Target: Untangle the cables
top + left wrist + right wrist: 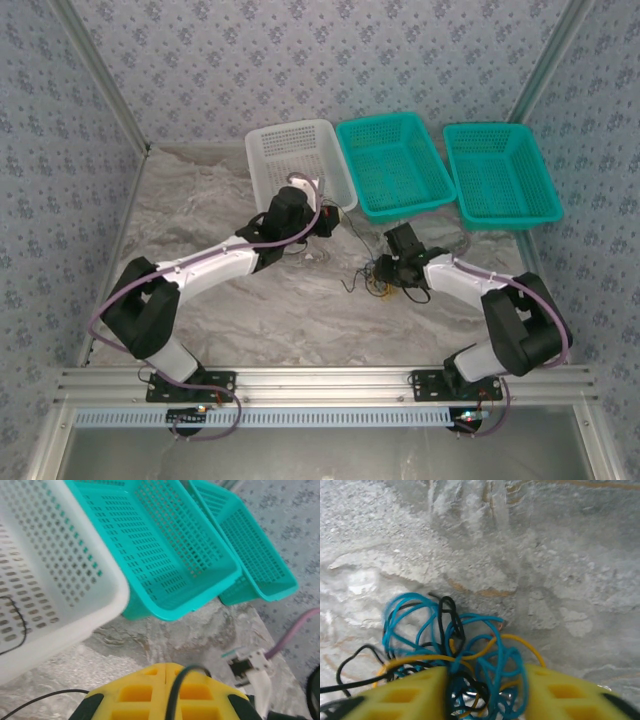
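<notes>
Lying just in front of the middle teal basket (405, 208), the cables (470, 650) sit as 1 tangle between the parted jaws of the right gripper (485, 677), which pinches nothing yet, while the clenched left gripper (165, 674) is farther off.

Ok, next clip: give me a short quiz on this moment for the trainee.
1. True or false: the white basket stands rightmost in its row.
2. The tangle between the right arm's jaws holds which colours? A) blue, yellow, black B) red, green C) white only
3. What do the left arm's shut jaws pinch?
Key: 1 false, it is leftmost; 2 A; 3 a black cable.
</notes>
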Tool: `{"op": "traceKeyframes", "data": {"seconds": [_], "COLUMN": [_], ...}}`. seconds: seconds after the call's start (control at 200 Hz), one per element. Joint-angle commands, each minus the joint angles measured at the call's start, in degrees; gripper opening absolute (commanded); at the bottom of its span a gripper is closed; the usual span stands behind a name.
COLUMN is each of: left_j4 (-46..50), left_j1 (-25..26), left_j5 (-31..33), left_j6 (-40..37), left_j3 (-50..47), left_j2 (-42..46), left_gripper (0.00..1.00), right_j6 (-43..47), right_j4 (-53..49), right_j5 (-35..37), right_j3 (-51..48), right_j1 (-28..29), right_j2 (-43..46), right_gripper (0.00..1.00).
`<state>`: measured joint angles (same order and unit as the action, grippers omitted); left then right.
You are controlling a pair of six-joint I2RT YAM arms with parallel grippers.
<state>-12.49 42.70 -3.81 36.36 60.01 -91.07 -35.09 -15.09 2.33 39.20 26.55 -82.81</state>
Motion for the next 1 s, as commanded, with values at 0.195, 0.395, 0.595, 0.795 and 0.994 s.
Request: {"op": "traceKeyframes", "data": {"seconds": [0.195, 0.395, 0.595, 0.795, 0.994], "left_j4": [14.94, 12.43, 14.70, 17.82, 14.50], "left_j1": [-8.46, -14.04, -15.69, -20.35, -21.25], "left_j5": [21.59, 19.57, 23.17, 26.09, 20.20], "left_j6": [11.65, 14.13, 15.84, 24.09, 20.94], "left_j3": [-6.89, -13.75, -15.75, -21.24, -22.09], "left_j2": [7.70, 13.97, 18.08, 23.48, 23.65], "left_gripper": [0.00, 0.00, 0.00, 0.00, 0.00], "right_j6": [-2.56, -1.66, -3.84, -5.86, -1.63], "right_j4": [-0.46, -0.57, -2.78, -3.37, -1.00], "right_j5": [3.60, -0.11, 1.33, -2.30, -10.02], "right_j3": [-7.57, -10.33, -12.00, -16.07, -16.07], "right_j1": [-7.98, -15.17, -21.13, -31.72, -34.33], "right_j2": [10.26, 16.14, 21.72, 28.21, 26.90], "right_gripper": [0.00, 0.00, 0.00, 0.00, 0.00]}}
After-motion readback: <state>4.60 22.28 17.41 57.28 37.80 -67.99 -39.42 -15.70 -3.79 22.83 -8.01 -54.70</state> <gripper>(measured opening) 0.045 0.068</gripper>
